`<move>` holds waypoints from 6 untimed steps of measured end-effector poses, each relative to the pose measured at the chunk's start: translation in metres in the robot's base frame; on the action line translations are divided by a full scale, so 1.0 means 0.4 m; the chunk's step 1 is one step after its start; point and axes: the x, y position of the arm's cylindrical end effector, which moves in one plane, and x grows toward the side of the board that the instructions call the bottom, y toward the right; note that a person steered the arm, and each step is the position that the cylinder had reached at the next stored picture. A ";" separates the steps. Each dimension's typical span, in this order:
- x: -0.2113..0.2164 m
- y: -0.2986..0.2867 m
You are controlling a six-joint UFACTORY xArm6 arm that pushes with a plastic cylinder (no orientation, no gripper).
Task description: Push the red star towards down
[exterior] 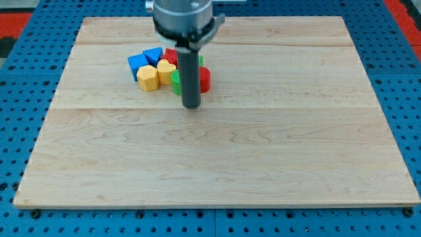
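My tip (191,105) rests on the wooden board, just below a tight cluster of blocks at the view's upper left of centre. A red block (204,79) pokes out right of the rod; its shape is largely hidden, so I cannot tell if it is the star. Another red piece (171,55) shows at the cluster's top. A green block (175,81) sits left of the rod, touching it. Two yellow blocks (148,77) (166,70) and two blue blocks (137,64) (153,55) lie to the left.
The wooden board (217,151) lies on a blue pegboard table (408,99). The arm's grey body (183,20) hangs over the cluster's top and hides part of it.
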 end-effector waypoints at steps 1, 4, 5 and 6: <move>-0.065 0.202; -0.381 -0.065; -0.329 -0.128; -0.375 -0.208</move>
